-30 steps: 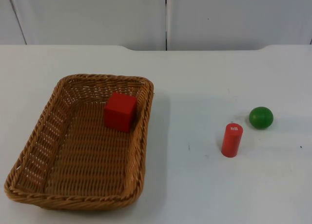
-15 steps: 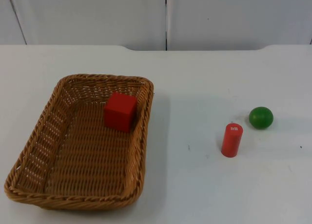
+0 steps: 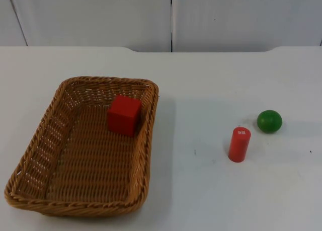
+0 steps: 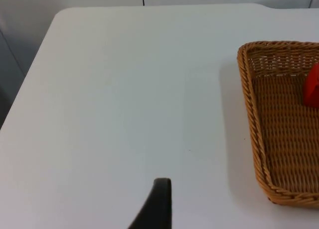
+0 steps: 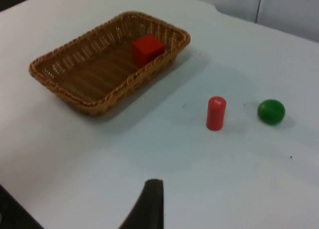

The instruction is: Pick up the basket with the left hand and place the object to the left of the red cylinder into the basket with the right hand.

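Note:
A brown wicker basket (image 3: 147, 155) rests on the white table at the left. Inside it, a red cube (image 3: 123, 115) sits near the far right wall. The red cylinder (image 3: 239, 144) stands upright at the right, with a green ball (image 3: 269, 121) just beyond it on its right. My left gripper (image 4: 159, 204) hangs over bare table left of the basket (image 4: 249, 114), well apart from it; an edge of the cube (image 4: 312, 87) shows there. My right gripper (image 5: 152, 204) is held high and back, facing the basket (image 5: 99, 107), cube (image 5: 148, 49), cylinder (image 5: 216, 113) and ball (image 5: 271, 112).
The grey partition wall (image 3: 171, 17) closes off the table at the back. White table surface (image 3: 201, 190) lies between the basket and the cylinder. The table's left edge (image 4: 25, 89) drops off beside the left gripper.

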Motion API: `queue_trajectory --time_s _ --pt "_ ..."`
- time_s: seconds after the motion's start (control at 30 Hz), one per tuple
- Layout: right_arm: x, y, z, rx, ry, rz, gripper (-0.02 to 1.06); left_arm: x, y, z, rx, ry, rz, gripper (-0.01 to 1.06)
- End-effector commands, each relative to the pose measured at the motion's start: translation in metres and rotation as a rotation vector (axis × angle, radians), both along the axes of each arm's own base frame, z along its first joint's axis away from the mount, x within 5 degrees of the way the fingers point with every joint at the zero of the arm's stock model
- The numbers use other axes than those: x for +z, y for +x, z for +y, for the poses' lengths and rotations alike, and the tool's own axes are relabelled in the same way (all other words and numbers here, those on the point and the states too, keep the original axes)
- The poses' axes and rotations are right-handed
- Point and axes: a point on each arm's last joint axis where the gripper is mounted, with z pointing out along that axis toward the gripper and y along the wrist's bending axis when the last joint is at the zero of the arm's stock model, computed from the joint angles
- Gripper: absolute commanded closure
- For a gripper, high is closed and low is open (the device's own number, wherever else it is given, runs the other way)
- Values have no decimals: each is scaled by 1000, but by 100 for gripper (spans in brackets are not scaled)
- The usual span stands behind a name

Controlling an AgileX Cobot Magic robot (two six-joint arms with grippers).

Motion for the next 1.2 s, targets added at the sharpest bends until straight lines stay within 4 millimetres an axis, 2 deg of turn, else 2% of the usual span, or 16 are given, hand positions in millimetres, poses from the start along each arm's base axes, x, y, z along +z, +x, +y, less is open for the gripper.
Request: queue_trajectory --time_s 0.0,0.33,0.4,0.47,0.53,0.6,0.63,0.7,1.17 --pt "-7 2 1 -10 -23 16 19 -2 0 0 -3 -2 6 20" --pt "-7 2 1 -4 -26 13 19 -2 0 -2 -29 5 6 19" --pt "-7 2 1 -4 -26 13 19 -2 0 -3 -36 7 6 12" --pt "-7 2 1 -3 -26 13 19 -2 0 -3 -37 6 6 0" --pt "-7 2 1 -3 -26 13 18 -2 0 -3 -37 6 6 0" --pt "-7 2 1 -3 -26 13 10 -2 0 -3 -37 6 6 0" --pt "-7 2 1 -3 -26 13 2 -2 0 -3 -37 6 6 0" --pt "-7 2 1 -3 -26 13 -1 -2 0 -3 -37 6 6 0" --pt "-7 1 2 2 -21 18 -1 -2 0 -3 -37 6 6 0"
